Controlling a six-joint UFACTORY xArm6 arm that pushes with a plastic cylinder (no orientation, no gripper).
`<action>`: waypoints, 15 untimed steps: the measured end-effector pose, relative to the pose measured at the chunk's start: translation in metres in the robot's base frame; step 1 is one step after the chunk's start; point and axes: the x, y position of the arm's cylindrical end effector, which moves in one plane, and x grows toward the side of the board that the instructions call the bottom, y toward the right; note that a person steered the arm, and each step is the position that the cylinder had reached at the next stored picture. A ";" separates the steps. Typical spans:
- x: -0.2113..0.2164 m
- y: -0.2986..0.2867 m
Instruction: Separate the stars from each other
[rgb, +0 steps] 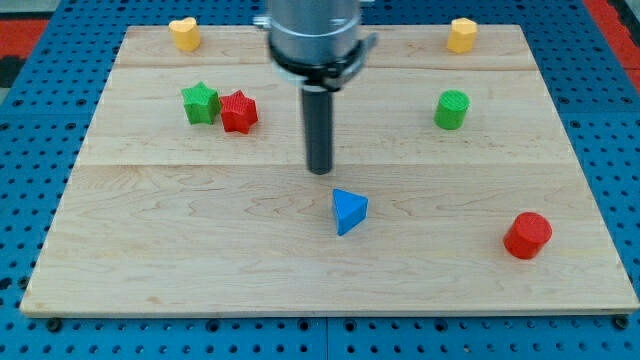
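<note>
**Stars still touching, rod moving mid-board**

A pale wooden tabletop (150, 260) lay on a blue perforated base, with a strip of red showing at the view's upper corners; eight small blocks were scattered across it. The task's pair sat at the view's upper left: the green star (200, 102) and the red star (239, 111) were side by side and touching, the red one to the view's right of the green. My tip (319, 170) was near the middle of the board, well apart from both stars, to the view's right of them and slightly lower; the blue triangle (349, 211) lay just below it, apart from it.

There were no jaws on this arm, only the rod, which held nothing and touched no block. The rod hung straight down from its grey collar at the view's top centre, upright with no visible tilt.

By my judgement the separation had not begun; this was the approach. The next move called for bringing the tip toward the view's left, to the seam between the stars, then nudging one away without dragging its neighbour; entering from the wrong side would risk pushing both together.

Elsewhere sat a yellow heart (184, 33), a yellow block (461, 34), a green cylinder (452, 109) and a red cylinder (527, 235).
</note>
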 end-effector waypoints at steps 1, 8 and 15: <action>0.027 0.027; 0.046 -0.029; -0.143 -0.180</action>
